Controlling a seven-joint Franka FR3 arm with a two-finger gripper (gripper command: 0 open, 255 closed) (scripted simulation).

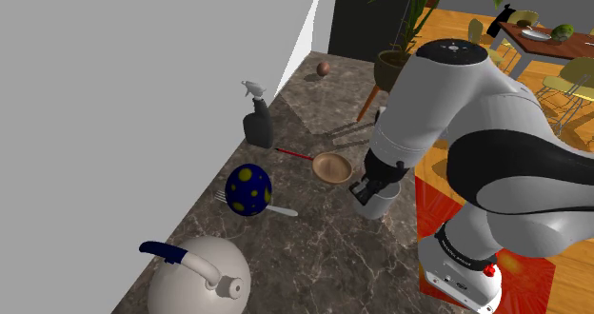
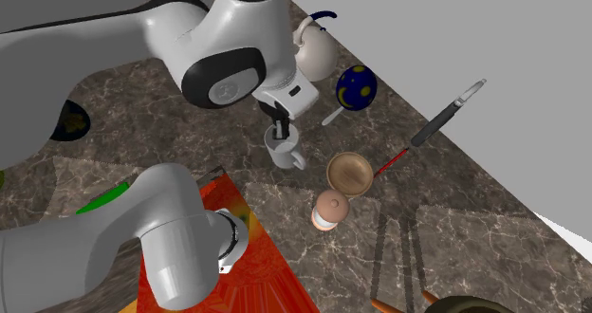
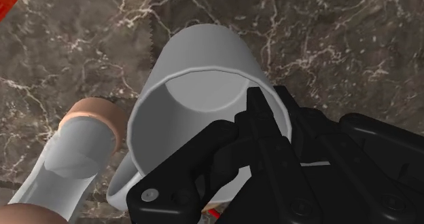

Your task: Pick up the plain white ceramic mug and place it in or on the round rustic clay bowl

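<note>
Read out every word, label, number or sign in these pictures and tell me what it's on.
No text can be read anywhere.
What looks like small dark lettering on the arm's white base ring, shoulder view: too small to read.
The white mug, brown bowl, spray bottle and kettle carry no labels.

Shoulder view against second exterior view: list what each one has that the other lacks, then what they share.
Shoulder view adds the dining table and chairs at the back. Second exterior view adds a small jar with a peach-coloured top beside the bowl, and a green object at that view's left. Shared: the mug with the gripper at it, the bowl, the spray bottle, the blue spotted egg and the kettle, all on the dark veined counter.
</note>
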